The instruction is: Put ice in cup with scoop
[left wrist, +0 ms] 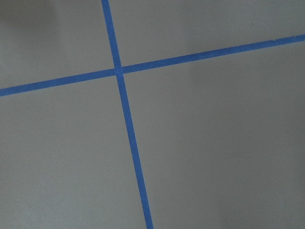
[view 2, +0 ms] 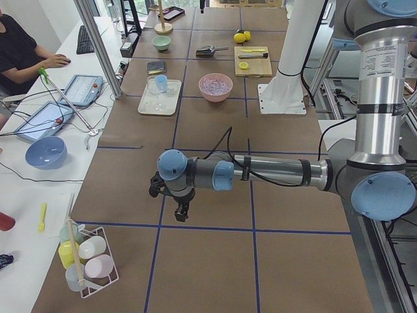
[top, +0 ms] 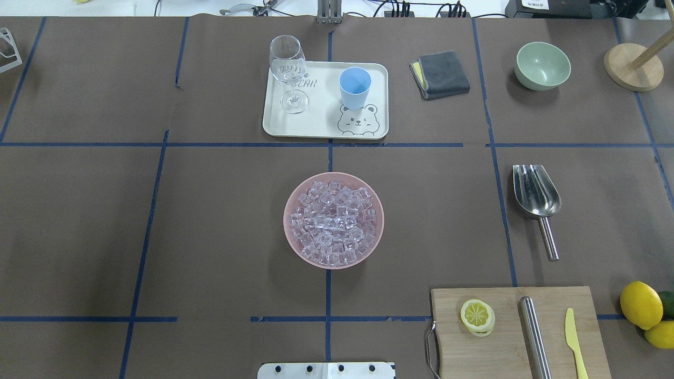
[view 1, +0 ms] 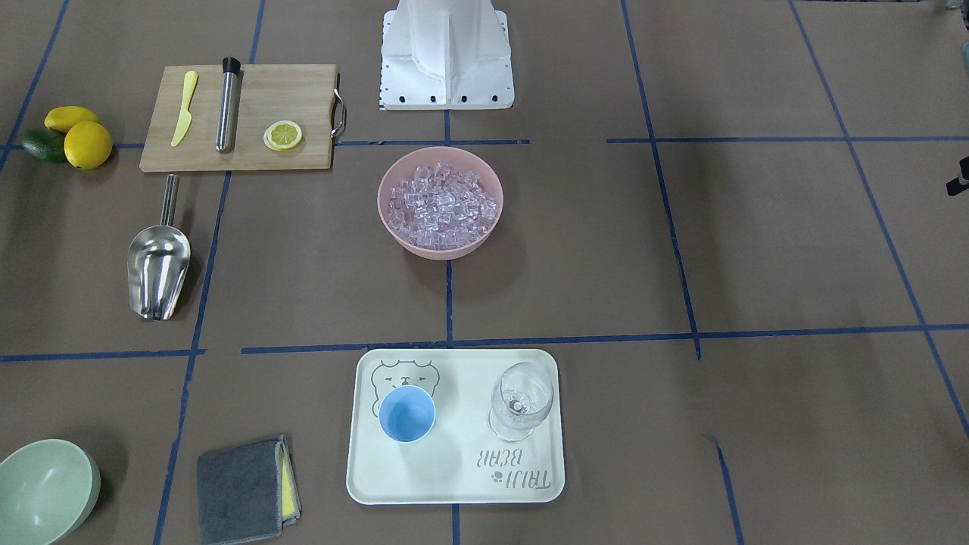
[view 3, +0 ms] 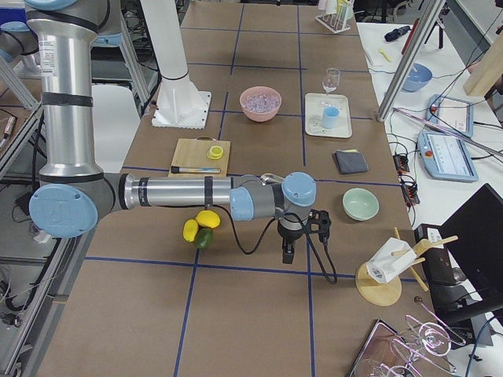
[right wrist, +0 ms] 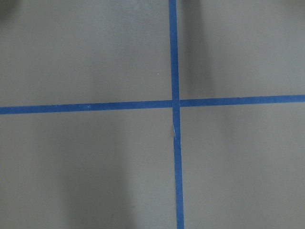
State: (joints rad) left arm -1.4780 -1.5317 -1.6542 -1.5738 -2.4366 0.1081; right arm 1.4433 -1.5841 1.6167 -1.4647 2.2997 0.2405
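The ice (view 1: pixel 440 200) is a heap of clear cubes in a pink bowl (top: pixel 291 239) at the table's middle. The light-blue cup (view 1: pixel 407 412) stands upright and empty on a white tray (view 1: pixel 454 488), beside a wine glass (view 1: pixel 521 401). The steel scoop (view 1: pixel 157 261) lies on the table on my right side, also seen in the overhead view (top: pixel 536 196), handle toward my base. My left gripper (view 2: pixel 181 212) and right gripper (view 3: pixel 288 253) hang over bare table at opposite ends, far from all of these. I cannot tell whether either is open or shut.
A cutting board (top: pixel 505 347) holds a lemon slice (top: pixel 477 316), a steel tube (top: pixel 534 337) and a yellow knife (top: pixel 575 342). Lemons (top: pixel 641 305), a pale green bowl (top: pixel 542 66) and a grey cloth (top: pixel 439 73) lie on the right side. Both wrist views show only brown paper with blue tape.
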